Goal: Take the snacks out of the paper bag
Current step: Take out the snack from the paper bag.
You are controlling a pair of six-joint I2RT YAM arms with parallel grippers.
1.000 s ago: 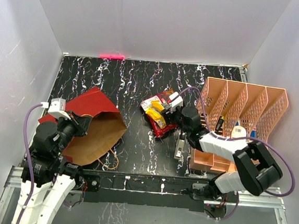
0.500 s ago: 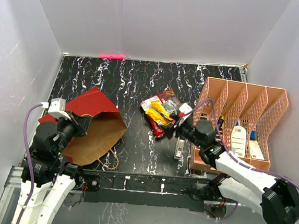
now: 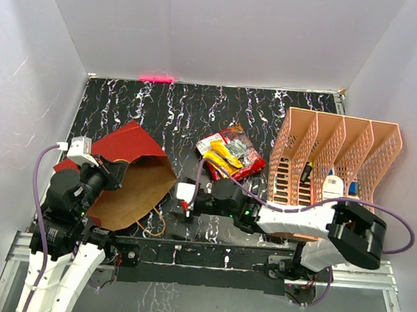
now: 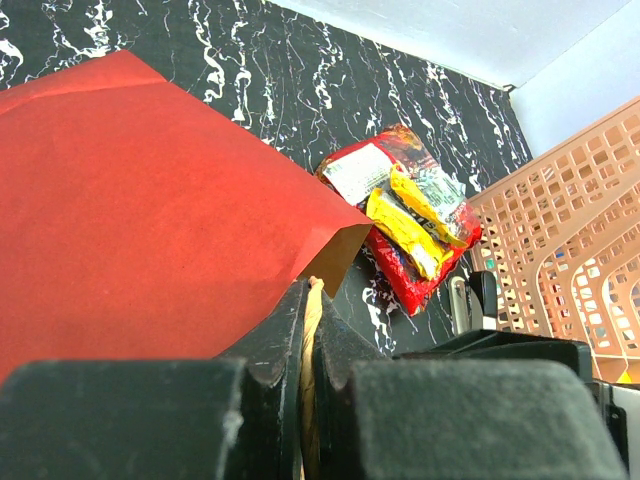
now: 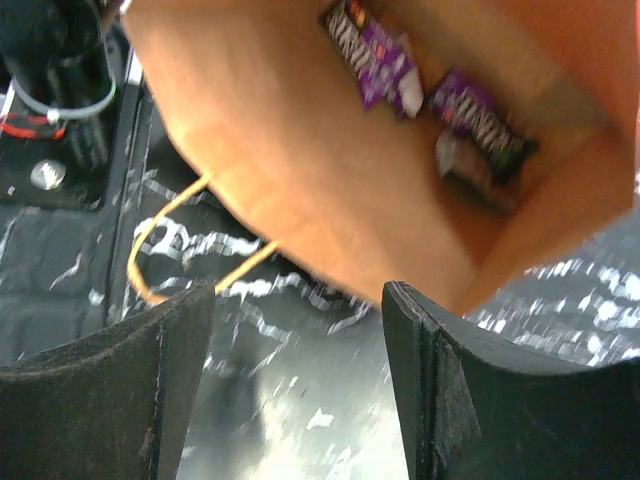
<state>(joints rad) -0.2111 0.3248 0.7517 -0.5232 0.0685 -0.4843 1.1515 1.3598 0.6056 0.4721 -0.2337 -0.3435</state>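
Note:
The paper bag (image 3: 130,146) lies on its side at the left, red outside and brown inside, with its mouth facing right. My left gripper (image 3: 114,169) is shut on its tan cord handle (image 4: 312,325) at the upper rim. My right gripper (image 3: 178,200) is open and empty, well above the table just in front of the bag's mouth. In the right wrist view, purple snack packets (image 5: 378,58) lie deep inside the bag (image 5: 300,170), beyond my open right gripper (image 5: 300,350). A pile of red, yellow and silver snacks (image 3: 227,156) lies on the table at the centre, and it also shows in the left wrist view (image 4: 410,215).
The salmon-orange file rack (image 3: 333,156) stands at the right and holds a white bottle (image 3: 332,184). The bag's second cord handle (image 3: 152,228) loops on the table near the front edge. My right arm stretches along the front of the black marbled table (image 3: 183,110).
My right gripper has left the snack pile and swung left and forward to the bag's mouth, empty. The left gripper and the bag have not moved.

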